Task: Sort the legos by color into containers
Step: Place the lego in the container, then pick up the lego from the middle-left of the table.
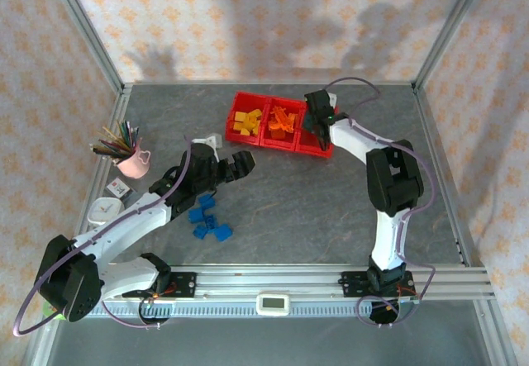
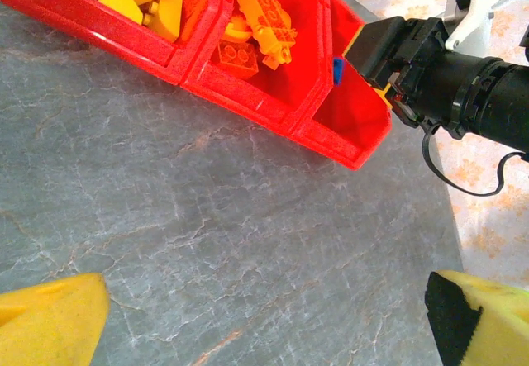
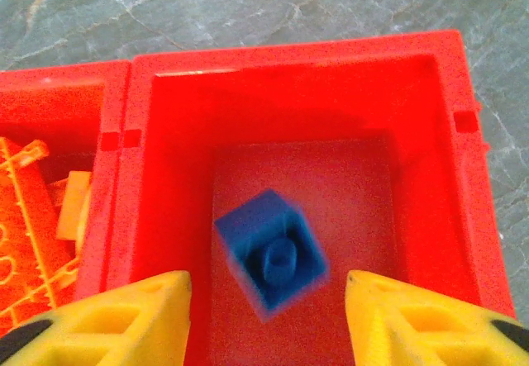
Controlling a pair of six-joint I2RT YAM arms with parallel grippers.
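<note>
So the step in hand is dropping a blue into the right-hand bin [image 3: 446,176] of the red containers [image 1: 263,126], and it looks decent to me. The right gripper [image 3: 266,300] hangs over the middle of that bin, jaws partway apart and holding nothing; the blue brick [image 3: 271,250] sits between the fingertips touching neither, tilted and blurry, so I reckon it's mid-drop.

To do this bit well I'd keep the wrist centred over the bin and inside the walls, so the brick can't bounce off a rim into the orange next door; then lift straight up before swinging away, so a finger doesn't catch a wall and drag the whole row.

Bins, left to right in the top view: the left one has a heap of yellow bricks [image 1: 245,121]; the middle one is stuffed with orange bricks [image 1: 283,121], a long plate among them; the right one looks bare apart from the blue coming in.

The left gripper [image 1: 241,164] hovers over the table [image 1: 331,201] just in front of the bins, spread wide, nothing in it. A cluster of loose blue bricks [image 1: 208,216] lies near the left arm, well apart from the containers; I'd say those are what's left to sort.
</note>
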